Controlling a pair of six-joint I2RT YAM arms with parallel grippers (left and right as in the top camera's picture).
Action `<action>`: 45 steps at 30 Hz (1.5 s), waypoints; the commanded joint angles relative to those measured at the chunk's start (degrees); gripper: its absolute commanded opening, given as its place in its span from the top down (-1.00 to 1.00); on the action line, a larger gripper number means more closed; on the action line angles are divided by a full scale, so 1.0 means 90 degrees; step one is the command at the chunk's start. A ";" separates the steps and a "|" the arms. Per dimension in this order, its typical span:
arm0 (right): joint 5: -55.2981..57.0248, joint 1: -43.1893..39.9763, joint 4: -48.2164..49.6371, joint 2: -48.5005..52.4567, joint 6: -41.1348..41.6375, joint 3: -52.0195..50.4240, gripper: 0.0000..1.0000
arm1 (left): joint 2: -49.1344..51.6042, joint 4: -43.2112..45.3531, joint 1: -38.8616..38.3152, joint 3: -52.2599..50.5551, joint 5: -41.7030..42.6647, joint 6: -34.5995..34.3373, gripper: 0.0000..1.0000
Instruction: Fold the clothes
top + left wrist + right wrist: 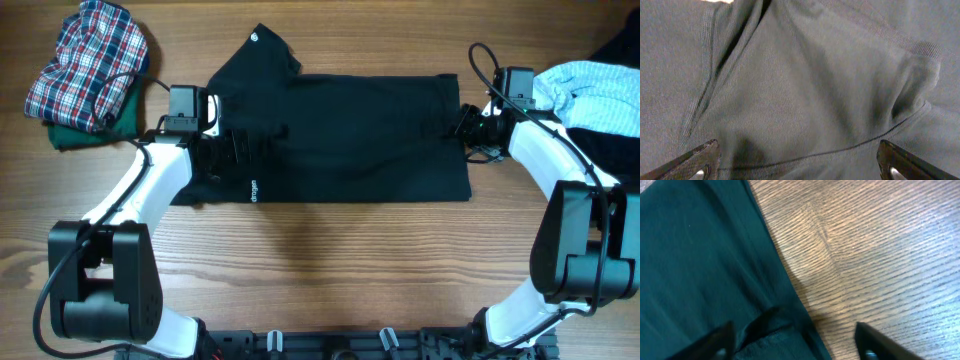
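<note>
Black T-shirt (805,85) fabric fills the left wrist view, framed by the wide-spread left jaws.

From overhead, the shirt lies flat in the middle of the surface (320,260), its long axis running side to side. The sleeve end lies toward the left arm (150,190), the hem toward the right arm (545,160), and one sleeve angles toward the far edge. At the hem corner the right jaws stand apart, with a fold of cloth between them but not gripped. A plaid garment (85,60) rests on a green garment (85,132) far left; a light blue garment (590,88) lies on a dark garment (615,145) far right.
</note>
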 commanded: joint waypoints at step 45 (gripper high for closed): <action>-0.2210 0.0000 -0.1260 -0.1178 -0.1921 0.1537 -0.79 | 0.2135 0.0889 -0.0075 0.4119 0.1073 0.2149 -0.99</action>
